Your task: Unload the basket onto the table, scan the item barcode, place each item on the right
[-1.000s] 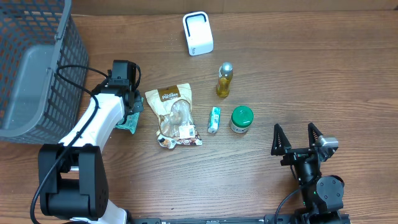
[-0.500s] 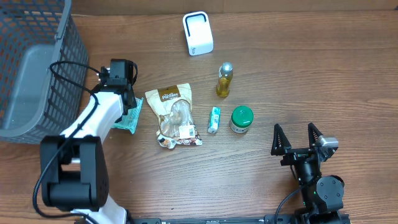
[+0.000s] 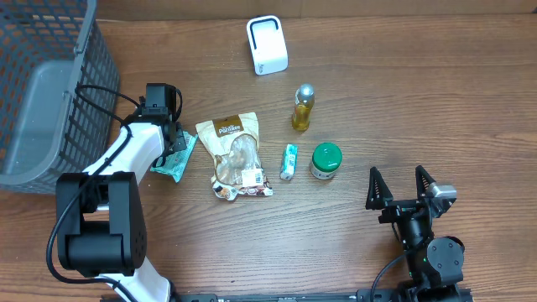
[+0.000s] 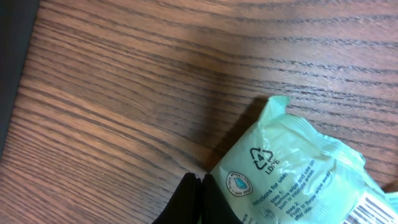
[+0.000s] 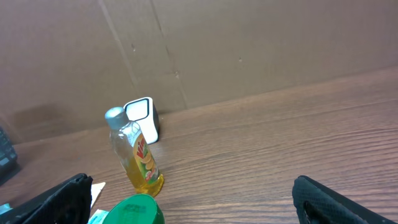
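Left gripper (image 4: 200, 188) clamps wipes packet (image 4: 292, 171) edge (corner lifted); right gripper (image 3: 396, 174) gapes wide.

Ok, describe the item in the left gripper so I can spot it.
Start at the grey basket on the left. Just right of it, the left gripper pinches a mint-green packet beside the brown pouch. It's the only soft pale-green wrapper, printed with a recycling triangle.

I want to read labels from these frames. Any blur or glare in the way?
Left wrist: green packet print sharp, a pale sheen on the table behind. Right wrist: bottle label slightly soft, no glare. Overhead: evenly lit, pouch text too small.
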{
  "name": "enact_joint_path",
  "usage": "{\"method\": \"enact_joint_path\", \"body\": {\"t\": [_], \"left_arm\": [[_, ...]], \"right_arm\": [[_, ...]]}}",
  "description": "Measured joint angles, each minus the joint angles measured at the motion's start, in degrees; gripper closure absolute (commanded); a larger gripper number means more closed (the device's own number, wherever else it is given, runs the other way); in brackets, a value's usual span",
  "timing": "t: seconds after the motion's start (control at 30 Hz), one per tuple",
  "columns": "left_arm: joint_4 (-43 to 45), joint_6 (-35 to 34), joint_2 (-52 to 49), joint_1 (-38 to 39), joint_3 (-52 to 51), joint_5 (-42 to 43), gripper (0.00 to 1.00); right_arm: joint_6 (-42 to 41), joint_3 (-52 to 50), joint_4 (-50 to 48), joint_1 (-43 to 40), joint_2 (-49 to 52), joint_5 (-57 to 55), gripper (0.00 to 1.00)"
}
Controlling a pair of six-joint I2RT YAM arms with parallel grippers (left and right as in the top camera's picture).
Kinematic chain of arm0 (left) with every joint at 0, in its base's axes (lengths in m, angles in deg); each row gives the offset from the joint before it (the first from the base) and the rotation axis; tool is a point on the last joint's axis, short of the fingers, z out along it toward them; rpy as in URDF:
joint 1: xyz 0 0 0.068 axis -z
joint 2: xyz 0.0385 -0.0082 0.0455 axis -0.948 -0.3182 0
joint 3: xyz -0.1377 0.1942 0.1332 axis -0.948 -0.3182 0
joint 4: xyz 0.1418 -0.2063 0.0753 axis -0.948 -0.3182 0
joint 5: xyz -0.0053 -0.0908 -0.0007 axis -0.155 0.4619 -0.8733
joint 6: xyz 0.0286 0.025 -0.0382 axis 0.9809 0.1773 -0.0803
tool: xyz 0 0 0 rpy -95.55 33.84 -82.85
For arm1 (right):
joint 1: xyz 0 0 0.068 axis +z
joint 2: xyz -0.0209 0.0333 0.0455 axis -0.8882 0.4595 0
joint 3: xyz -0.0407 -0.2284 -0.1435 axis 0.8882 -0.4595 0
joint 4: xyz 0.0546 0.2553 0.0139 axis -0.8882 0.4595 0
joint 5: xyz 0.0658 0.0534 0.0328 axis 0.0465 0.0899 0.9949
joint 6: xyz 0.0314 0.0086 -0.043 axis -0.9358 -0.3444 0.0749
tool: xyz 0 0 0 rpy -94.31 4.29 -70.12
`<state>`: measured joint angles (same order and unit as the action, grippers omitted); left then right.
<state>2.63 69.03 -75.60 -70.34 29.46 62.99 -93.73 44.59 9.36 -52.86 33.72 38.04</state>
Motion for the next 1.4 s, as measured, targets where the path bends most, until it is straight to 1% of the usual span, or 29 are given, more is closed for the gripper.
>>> {"method": "enact_joint_path", "body": {"t": [0.27,0.67,0.8,0.9,0.97,1.07,1.1,1.13,1.17,1.23,1.3,1.33,1.4], "left_arm": [[-2.21,0.0,0.04,0.0,1.03,1.14,0.96],[-7.45,0.22,2.67,-0.13,4.26,0.2,0.96],[-7.85,0.83,2.84,-0.09,5.07,0.63,0.94],[-8.31,1.57,3.41,-0.09,7.76,2.64,0.93],[-8.9,2.19,4.04,-0.09,10.62,4.13,0.9],[-9.81,2.84,4.92,-0.09,15.04,5.6,0.82],[-10.03,2.93,5.16,-0.09,16.79,6.05,0.78],[-10.08,3.28,5.38,-0.09,18.23,6.32,0.71],[-10.03,3.91,5.6,-0.09,19.37,6.45,0.64],[-9.01,4.98,6.05,-0.09,21.11,6.69,0.44],[-7.61,6.67,6.25,-0.09,22.1,6.86,0.28],[-6.95,7.56,6.25,-0.09,22.29,6.97,0.0],[-6.21,9.57,6.27,-0.09,22.49,7.04,0.0]], "right_arm": [[-0.02,-0.02,0.02,0.0,0.0,-0.02,0.0],[-0.04,0.0,0.07,0.0,0.0,-0.02,0.0],[-0.02,0.0,0.04,0.0,0.0,0.0,0.0],[-0.02,0.0,0.02,0.0,0.0,0.0,0.0],[-0.04,0.0,0.02,0.0,0.0,0.0,0.0],[-0.04,0.0,0.04,0.0,0.0,-0.02,0.0],[-0.02,-0.02,0.02,0.0,0.0,0.0,0.0],[-0.04,0.0,0.04,0.0,0.0,0.0,0.0],[-0.02,0.0,0.04,0.0,0.0,0.0,0.0],[0.0,-0.02,0.02,0.0,0.0,-0.02,0.0],[-0.04,0.0,0.04,0.0,0.0,0.0,0.0],[-0.04,0.0,0.04,0.0,0.0,-0.02,0.0],[-0.02,0.0,0.04,0.0,0.0,-0.02,0.0]]}}
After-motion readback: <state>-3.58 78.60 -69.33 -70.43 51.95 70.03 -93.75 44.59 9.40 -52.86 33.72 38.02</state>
